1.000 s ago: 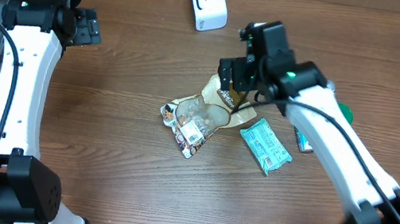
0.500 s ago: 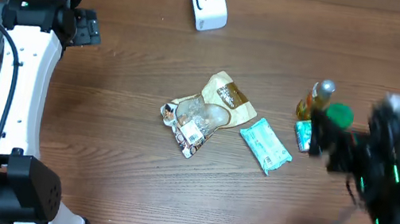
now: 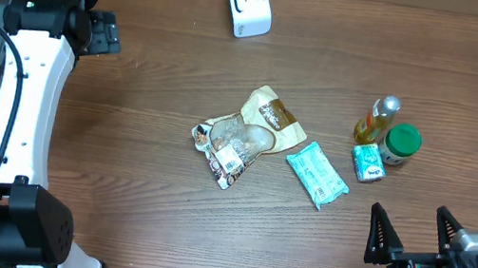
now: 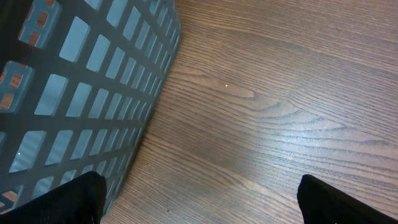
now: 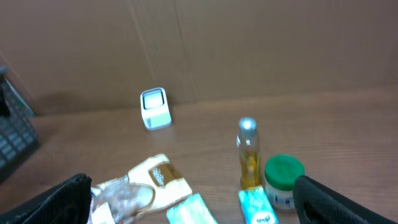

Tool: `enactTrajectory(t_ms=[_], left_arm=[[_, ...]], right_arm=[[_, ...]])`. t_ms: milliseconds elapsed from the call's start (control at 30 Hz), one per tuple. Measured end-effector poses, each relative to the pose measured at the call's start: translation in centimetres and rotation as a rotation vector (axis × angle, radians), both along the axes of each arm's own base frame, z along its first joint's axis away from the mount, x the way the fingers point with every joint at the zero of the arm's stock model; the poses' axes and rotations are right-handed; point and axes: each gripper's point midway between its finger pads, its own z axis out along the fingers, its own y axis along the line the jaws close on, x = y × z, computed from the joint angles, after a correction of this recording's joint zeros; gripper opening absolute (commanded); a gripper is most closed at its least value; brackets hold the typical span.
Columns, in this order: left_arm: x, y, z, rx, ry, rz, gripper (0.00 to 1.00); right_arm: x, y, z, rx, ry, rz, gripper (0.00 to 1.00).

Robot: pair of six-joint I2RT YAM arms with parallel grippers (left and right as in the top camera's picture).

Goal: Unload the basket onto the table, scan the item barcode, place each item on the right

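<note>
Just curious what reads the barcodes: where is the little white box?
In the overhead view the white box stands mid-width at the far side of the table, beyond the snack bags.

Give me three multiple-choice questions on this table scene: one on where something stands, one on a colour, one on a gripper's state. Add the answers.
1. Where does the white scanner stand?
A) near the far edge of the table, apart from the items
B) at the near edge
C) in the middle

2. What colour is the lid of the jar beside the bottle?
A) red
B) green
C) black

3. How does the right gripper stand?
A) shut on an item
B) shut on nothing
C) open, holding nothing

Answers:
1 A: the overhead view shows the scanner alone near the far edge.
2 B: the lid is green in both the overhead and right wrist views.
3 C: its fingers are spread wide over bare wood, with nothing between them.
</note>
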Motion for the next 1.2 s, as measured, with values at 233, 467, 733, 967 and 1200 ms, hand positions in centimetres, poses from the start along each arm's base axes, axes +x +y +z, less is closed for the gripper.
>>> enactTrajectory(t_ms=[233,467,733,967,1200], left_arm=[[0.0,0.0,0.0,0.000,0.000,0.000,1.00],[0.0,0.0,0.0,0.000,0.000,0.000,1.00],[0.0,0.0,0.0,0.000,0.001,0.000,1.00],[0.0,0.0,0.0,0.000,0.001,0.000,1.00],[0.0,0.0,0.0,0.000,0.001,0.000,1.00]], right_arm=[[0.8,0.2,-0.6,0.020,-0.095,0.003,1.00],[2.1,1.0,4.0,0.070,-0.368,0.035,1.00],[3.1,1.6,4.4,0.110,-0.621,0.056,1.00],[5.6,1.7,-1.7,0.088,-0.517,0.044,1.00],[7.4,1.2,-8.0,0.045,-0.280,0.015,1.00]])
